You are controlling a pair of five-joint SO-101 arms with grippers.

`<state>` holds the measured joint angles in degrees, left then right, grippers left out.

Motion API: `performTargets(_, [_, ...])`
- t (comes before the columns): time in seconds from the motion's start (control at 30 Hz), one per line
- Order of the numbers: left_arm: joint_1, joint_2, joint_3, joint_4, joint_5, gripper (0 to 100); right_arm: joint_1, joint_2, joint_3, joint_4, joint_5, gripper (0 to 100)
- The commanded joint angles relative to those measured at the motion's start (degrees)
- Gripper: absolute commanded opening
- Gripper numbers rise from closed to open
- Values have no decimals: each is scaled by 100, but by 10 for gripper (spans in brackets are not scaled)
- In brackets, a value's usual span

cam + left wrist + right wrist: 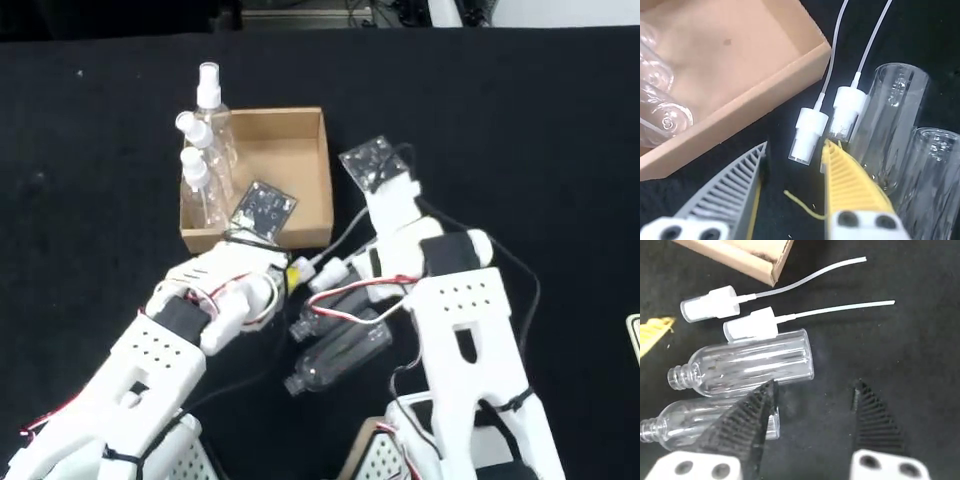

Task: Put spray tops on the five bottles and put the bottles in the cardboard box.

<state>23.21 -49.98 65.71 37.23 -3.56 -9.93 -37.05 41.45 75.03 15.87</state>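
Two clear uncapped bottles lie side by side on the black table, in front of the cardboard box. Two loose white spray tops with long dip tubes lie between the box and the bottles. My left gripper is open, its grey and yellow fingers on either side of the nearer spray top, not closed on it. My right gripper hangs open just above the base of one lying bottle. Three capped bottles stand in the box's left side.
The box's right half is bare cardboard. The left arm's yellow finger shows close to the spray tops in the right wrist view. Both arms crowd the space in front of the box. Open black table lies to the far left and right.
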Motion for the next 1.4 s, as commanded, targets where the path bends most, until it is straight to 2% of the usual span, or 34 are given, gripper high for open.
performTargets(0.0, [-13,-642,66,-62,70,152,-53,-136,-347,105,-18,204])
performTargets(0.23, [-593,-2523,725,-70,114,152,-132,-127,-365,62,-18,204])
performTargets(0.6, [-2360,-5547,1859,-123,1248,152,-1433,-119,-321,-202,53,204])
performTargets(0.77, [-2967,-5275,2141,-818,1433,152,-1802,-119,-347,-220,53,204])
performTargets(1.0, [-3987,-5222,3204,-3121,2004,152,-2585,-119,-286,-264,53,204])
performTargets(1.17, [-4409,-5257,3178,-3174,2532,152,-3130,-110,-277,-396,62,204])
performTargets(1.37, [-4418,-5213,3178,-3138,2576,152,-3376,-110,365,-862,132,204])
